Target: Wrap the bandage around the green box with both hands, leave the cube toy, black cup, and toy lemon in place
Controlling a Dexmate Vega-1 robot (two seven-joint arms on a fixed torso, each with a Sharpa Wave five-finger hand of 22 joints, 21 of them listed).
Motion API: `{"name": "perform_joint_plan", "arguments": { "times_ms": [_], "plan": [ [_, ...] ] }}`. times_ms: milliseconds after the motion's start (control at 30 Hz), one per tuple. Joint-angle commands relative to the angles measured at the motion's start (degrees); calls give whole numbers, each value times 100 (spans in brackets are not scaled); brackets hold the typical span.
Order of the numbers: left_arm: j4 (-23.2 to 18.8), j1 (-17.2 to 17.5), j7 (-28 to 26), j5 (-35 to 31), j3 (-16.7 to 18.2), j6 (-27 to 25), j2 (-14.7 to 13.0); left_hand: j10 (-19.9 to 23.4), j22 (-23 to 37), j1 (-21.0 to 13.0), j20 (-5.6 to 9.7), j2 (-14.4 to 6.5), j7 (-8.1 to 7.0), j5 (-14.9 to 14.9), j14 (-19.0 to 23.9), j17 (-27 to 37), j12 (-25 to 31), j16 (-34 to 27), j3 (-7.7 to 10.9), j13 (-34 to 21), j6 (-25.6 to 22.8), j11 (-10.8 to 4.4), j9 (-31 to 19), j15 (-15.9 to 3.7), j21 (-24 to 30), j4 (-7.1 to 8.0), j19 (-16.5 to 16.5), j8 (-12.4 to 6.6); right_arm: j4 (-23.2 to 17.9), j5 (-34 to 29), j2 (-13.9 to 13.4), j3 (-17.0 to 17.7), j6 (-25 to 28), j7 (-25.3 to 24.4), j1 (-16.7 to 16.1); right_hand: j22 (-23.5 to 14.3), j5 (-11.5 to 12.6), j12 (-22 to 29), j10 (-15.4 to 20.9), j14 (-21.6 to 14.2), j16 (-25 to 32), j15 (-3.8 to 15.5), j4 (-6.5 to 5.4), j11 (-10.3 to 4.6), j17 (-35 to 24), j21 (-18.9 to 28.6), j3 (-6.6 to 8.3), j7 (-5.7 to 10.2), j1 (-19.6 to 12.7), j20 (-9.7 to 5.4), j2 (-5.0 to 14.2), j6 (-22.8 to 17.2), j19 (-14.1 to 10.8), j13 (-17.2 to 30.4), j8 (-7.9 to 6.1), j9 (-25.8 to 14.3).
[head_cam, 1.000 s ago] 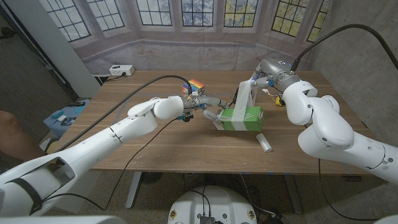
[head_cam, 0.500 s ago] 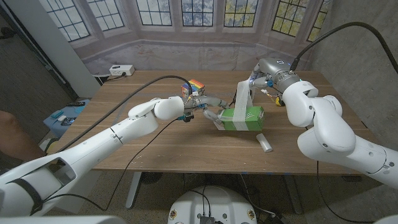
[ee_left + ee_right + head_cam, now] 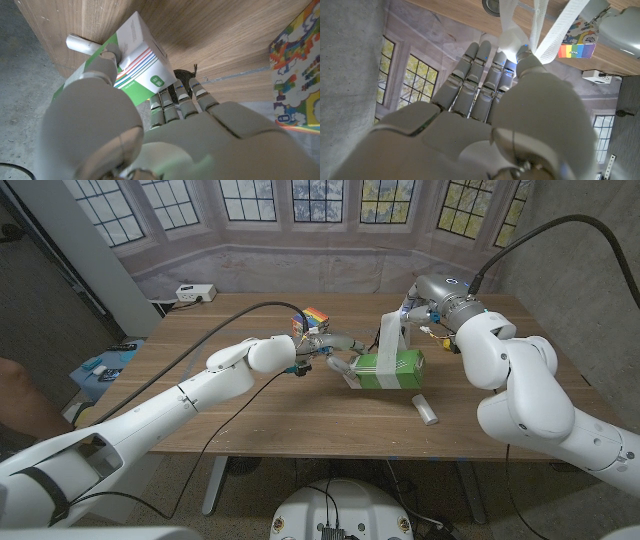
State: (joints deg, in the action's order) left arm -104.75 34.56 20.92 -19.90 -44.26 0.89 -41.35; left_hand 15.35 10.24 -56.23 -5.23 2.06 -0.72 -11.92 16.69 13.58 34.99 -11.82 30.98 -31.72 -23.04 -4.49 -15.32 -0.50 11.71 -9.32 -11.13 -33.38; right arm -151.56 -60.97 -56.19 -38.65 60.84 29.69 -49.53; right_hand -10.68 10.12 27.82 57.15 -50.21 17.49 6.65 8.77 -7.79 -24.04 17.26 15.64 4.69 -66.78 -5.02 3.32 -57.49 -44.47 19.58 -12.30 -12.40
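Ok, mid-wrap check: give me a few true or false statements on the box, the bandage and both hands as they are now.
1. The green box is held above the table. True.
2. The right hand holds the bandage lifted above the box. True.
3. The left hand is far from the box, by the table's near edge. False: it is at the box's end, gripping it in the left wrist view.
4. The cube toy is stacked on the box. False: it stands on the table behind the left hand.
5. A white roll lies on the table in front of the box. True.
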Motion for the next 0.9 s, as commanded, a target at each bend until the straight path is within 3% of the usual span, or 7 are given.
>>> {"name": "perform_joint_plan", "arguments": {
  "times_ms": [33,400,900],
  "plan": [
    [74,-35,-52,8,17,-18,33,10,21,123,8,-392,168,-38,-6,19,28,8,40,-15,-260,36,-9,27,6,40,9,-533,-41,-985,533,271,-309,814,-394,-5,39,-7,29,-56,-11,627,-3,-26,-34,14,-32,19,59,-139,-17,-14,24,21,3,-10],
    [144,-75,-152,11,12,-24,101,9,22,125,3,-389,177,-38,7,17,30,4,38,-15,-271,51,-15,34,7,35,9,-542,18,-1851,1439,681,-947,1404,-958,-5,38,-19,16,-62,-16,626,-4,-15,-45,12,-38,-6,72,-133,-16,-5,28,17,6,-10],
    [223,-110,-238,57,20,-24,145,14,22,140,-2,-400,184,-39,12,20,34,1,32,-15,-274,65,-17,41,10,41,5,-545,84,-2524,2671,1149,-1962,1745,-1579,-5,39,-22,25,-68,-29,621,-6,-3,-53,14,-39,-3,85,-124,-7,-17,20,18,2,-9]
  ]
}}
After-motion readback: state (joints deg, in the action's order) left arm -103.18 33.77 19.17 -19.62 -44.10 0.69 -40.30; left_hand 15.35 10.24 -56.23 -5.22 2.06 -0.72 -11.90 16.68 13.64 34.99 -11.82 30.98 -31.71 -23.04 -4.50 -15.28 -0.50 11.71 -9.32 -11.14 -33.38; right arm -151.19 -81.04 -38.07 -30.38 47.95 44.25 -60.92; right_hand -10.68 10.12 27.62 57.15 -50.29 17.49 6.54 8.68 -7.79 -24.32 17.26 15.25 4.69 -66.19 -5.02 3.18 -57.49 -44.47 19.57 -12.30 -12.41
